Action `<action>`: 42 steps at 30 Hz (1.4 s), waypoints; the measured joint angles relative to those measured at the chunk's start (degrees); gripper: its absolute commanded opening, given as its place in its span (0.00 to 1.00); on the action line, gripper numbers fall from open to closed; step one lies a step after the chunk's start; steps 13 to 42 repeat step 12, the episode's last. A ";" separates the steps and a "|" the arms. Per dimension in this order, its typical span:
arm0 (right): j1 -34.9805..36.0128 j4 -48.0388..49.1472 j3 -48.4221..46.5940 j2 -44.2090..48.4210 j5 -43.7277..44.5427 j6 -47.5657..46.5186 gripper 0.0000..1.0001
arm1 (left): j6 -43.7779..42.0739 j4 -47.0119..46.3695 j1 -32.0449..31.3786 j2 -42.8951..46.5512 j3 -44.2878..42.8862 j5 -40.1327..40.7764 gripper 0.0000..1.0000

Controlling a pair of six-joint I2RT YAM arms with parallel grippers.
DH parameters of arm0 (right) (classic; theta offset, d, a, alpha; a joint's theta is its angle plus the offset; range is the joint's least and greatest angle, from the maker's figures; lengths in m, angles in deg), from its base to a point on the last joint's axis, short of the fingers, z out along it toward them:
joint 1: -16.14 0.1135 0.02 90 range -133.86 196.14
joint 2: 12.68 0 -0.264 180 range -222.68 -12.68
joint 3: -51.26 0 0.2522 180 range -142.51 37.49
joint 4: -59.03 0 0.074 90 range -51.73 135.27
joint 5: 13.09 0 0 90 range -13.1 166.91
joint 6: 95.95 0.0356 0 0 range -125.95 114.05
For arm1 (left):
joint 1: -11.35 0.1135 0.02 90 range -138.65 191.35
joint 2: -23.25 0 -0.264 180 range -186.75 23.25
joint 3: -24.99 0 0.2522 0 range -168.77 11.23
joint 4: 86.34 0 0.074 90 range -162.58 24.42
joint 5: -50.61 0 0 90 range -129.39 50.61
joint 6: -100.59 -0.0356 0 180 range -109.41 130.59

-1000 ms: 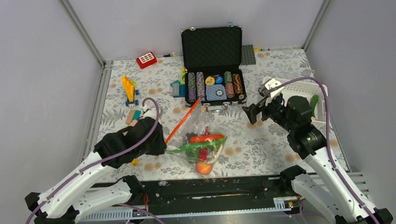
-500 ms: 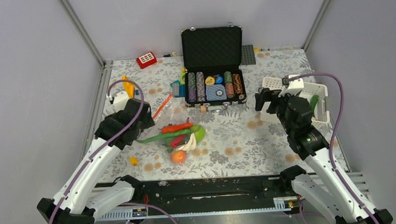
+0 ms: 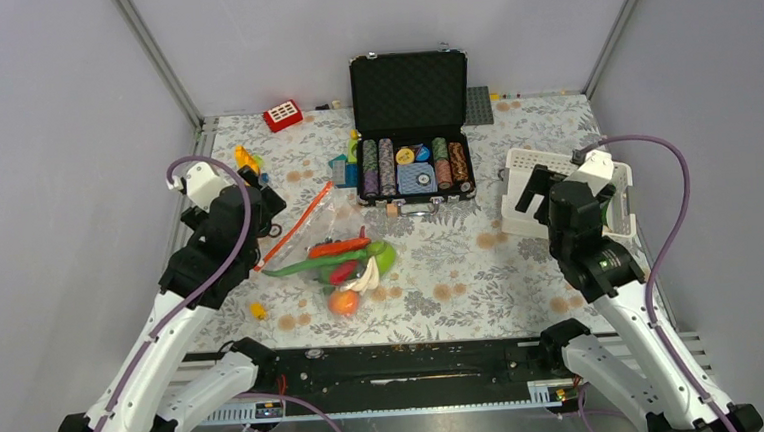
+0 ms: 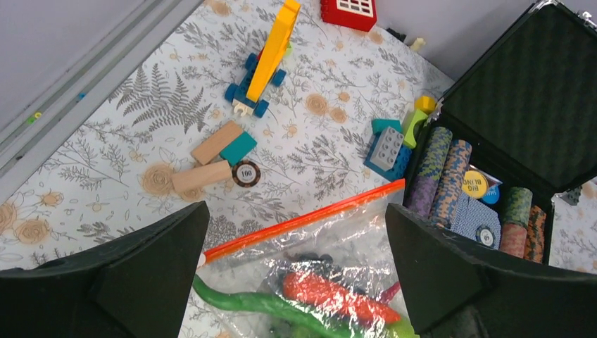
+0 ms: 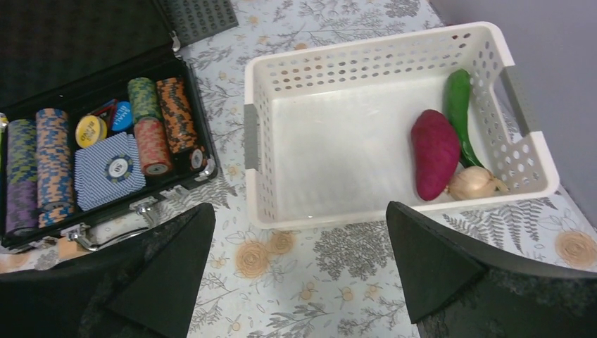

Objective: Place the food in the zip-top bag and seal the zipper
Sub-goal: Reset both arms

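Note:
The clear zip-top bag (image 3: 351, 240) lies flat on the table with its orange-red zipper (image 3: 296, 219) on the far-left side. Food sits inside it: an orange-red carrot (image 3: 340, 247), a long green piece (image 3: 306, 266), a white piece (image 3: 367, 275) and an orange fruit (image 3: 342, 303). My left gripper (image 3: 260, 205) hovers open over the zipper (image 4: 303, 220), holding nothing. The bag (image 4: 352, 239) and carrot (image 4: 331, 296) show between its fingers. My right gripper (image 3: 535, 189) is open above the table just in front of the white basket (image 5: 257, 176), which holds a magenta piece (image 5: 434, 153), a green one (image 5: 461, 113) and a whitish bulb (image 5: 473, 183).
An open black case of poker chips (image 3: 410, 124) stands at the back centre. A yellow-and-blue toy (image 4: 264, 60), wooden blocks (image 4: 211, 158) and a loose chip (image 4: 246, 172) lie left of the bag. A red block (image 3: 283, 115) and a grey plate (image 3: 478, 105) sit by the rear wall.
My left gripper opened, let go of the bag and drew back to the far left. The bag dropped flat and shifted left. My right arm swung right, toward the basket.

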 measured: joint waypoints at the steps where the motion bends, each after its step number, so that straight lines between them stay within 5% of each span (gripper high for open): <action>1: 0.00 -0.85 -0.13 0.17 0.52 0.17 1.00 | -0.37 -0.83 0.00 -0.11 0.24 0.39 0.99; 42: 0.00 -2.23 1.44 6.23 3.82 0.46 1.00 | -4.39 -5.05 0.07 -0.20 2.97 2.54 0.99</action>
